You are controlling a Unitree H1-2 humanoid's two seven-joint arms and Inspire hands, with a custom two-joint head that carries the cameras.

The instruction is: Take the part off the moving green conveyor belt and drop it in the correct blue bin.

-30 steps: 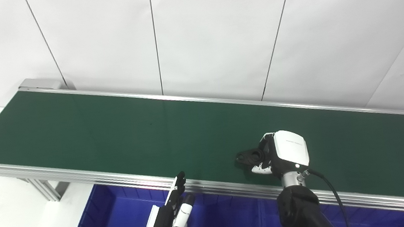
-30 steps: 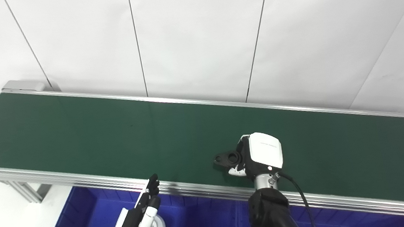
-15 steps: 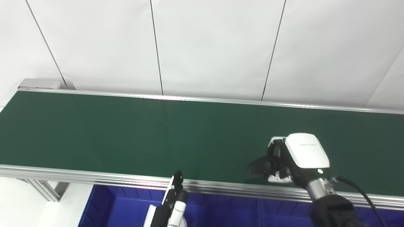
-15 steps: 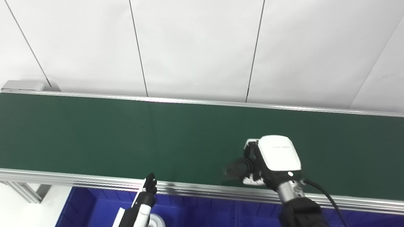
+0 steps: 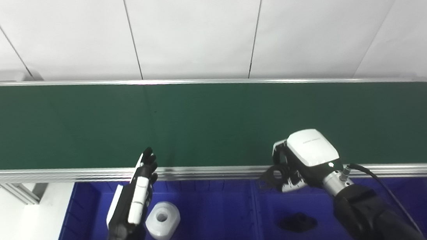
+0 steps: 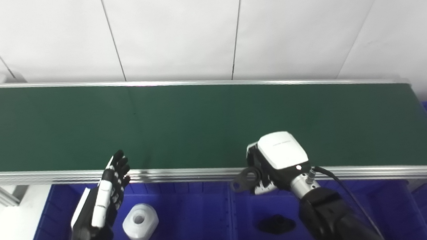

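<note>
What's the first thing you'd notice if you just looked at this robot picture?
Probably the right hand with its white back, holding a black part over the right blue bin, where another black part already lies. Behind it runs the long green conveyor belt, bare in these views.

Black part point(image 6: 244, 179) in right hand point(image 6: 276, 161)

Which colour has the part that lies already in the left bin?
White; it shows best in the left eye view.
</note>
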